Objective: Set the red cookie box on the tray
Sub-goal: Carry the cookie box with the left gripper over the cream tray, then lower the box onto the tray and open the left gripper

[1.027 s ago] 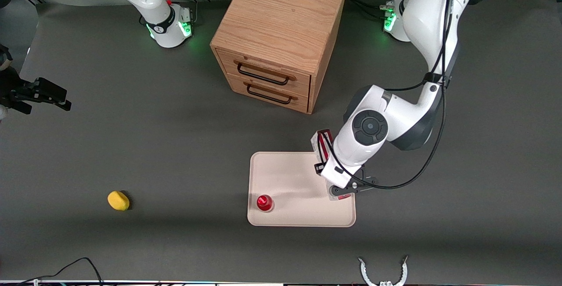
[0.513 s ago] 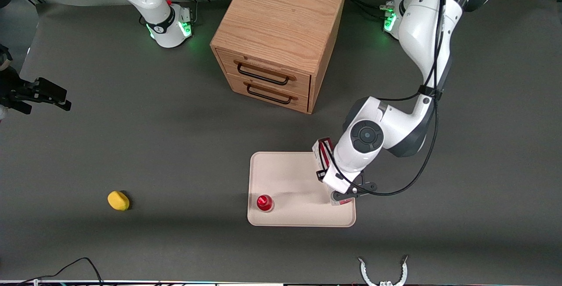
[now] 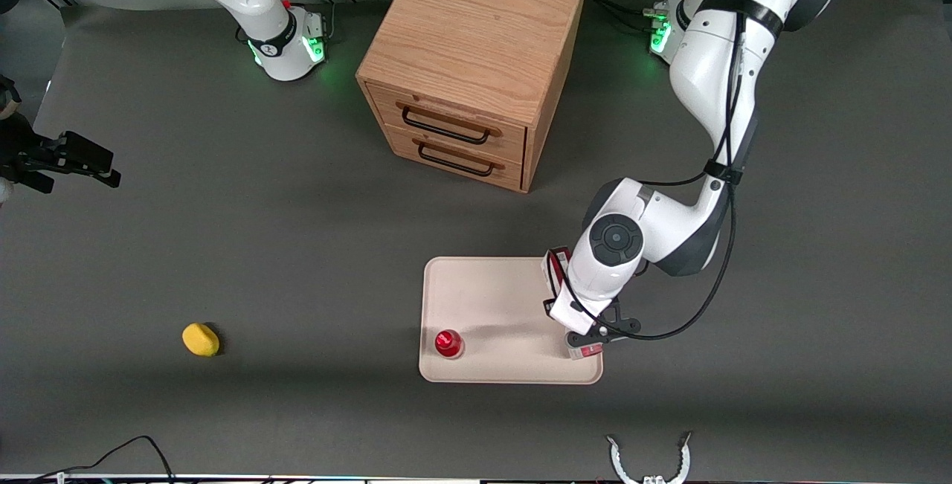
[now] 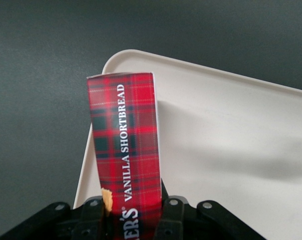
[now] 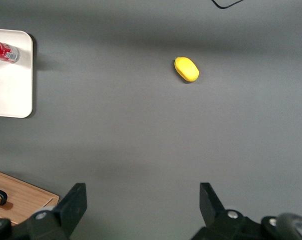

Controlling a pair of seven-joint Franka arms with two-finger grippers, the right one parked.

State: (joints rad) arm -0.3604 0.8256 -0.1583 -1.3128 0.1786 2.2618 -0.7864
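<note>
- The claw [image 3: 579, 320] of the left arm is clenched on the red cookie box [image 3: 559, 267]; in the wrist view its two fingers [image 4: 172, 216] press against the long sides of the red cookie box [image 4: 124, 145], near the end with the white lettering.
- Compared with the front view a second ago, the claw has come lower and drawn in over the tray [image 3: 491, 305], toward the tray's edge at the working arm's end of the table.
- A second ago the box's upper end stuck out past the tray's rim, over the dark table [image 3: 297, 261]; now less of it shows beside the wrist, and that end lies over the tray's corner.
- The box runs lengthwise under the wrist, one end showing just above the claw in the front view, the other peeking out below it near the tray's front edge.
- From the wrist camera the plaid face lies along the tray's rim [image 4: 140, 57]; whether the box touches the tray's floor cannot be told.
- A small red round object [image 3: 448, 343] stands on the tray, toward the parked arm's end from the claw, unmoved.
- The yellow object [image 3: 201, 340] well off toward the parked arm's end and the wooden drawer cabinet [image 3: 476, 60] farther from the front camera than the claw are unchanged.
</note>
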